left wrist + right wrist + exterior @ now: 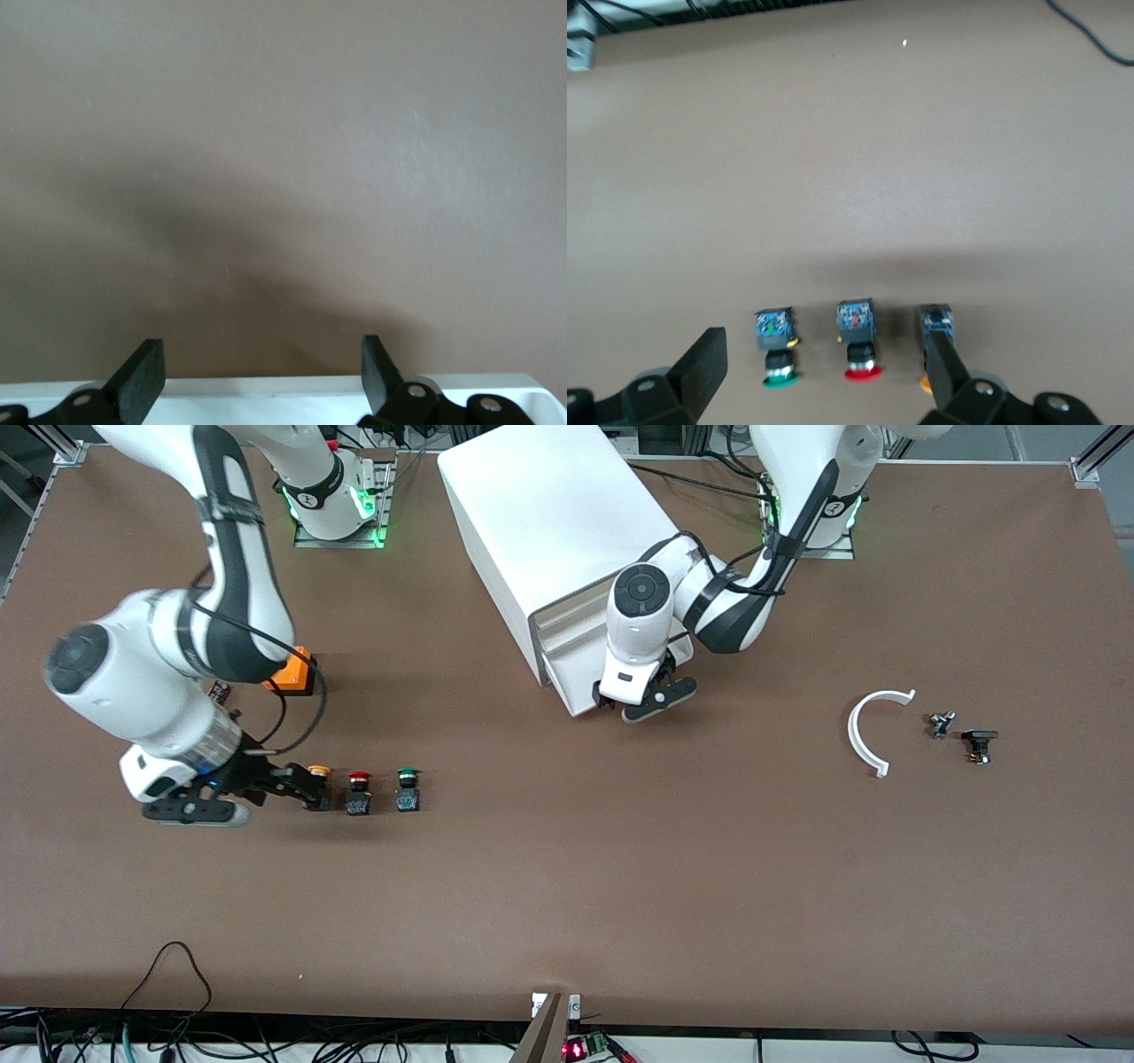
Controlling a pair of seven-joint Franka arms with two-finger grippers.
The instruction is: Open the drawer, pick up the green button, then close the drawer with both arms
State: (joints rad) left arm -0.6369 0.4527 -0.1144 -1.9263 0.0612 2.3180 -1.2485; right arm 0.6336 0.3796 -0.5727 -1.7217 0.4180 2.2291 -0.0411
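The white cabinet (549, 514) stands at the middle of the table on the robots' side. Its lowest drawer (574, 691) seems to stick out a little. My left gripper (642, 700) is open at this drawer's front. In the left wrist view (261, 354) the drawer's white edge (266, 394) shows between the fingers. The green button (407, 788) stands on the table in a row with a red button (359, 791) and a yellow button (319, 784). My right gripper (301, 784) is open and empty beside the yellow one. In the right wrist view (824, 354) the green button (778, 350) is in front of the fingers.
An orange block (297, 673) lies under the right arm. A white curved piece (873, 731) and two small dark parts (979, 744) lie toward the left arm's end of the table.
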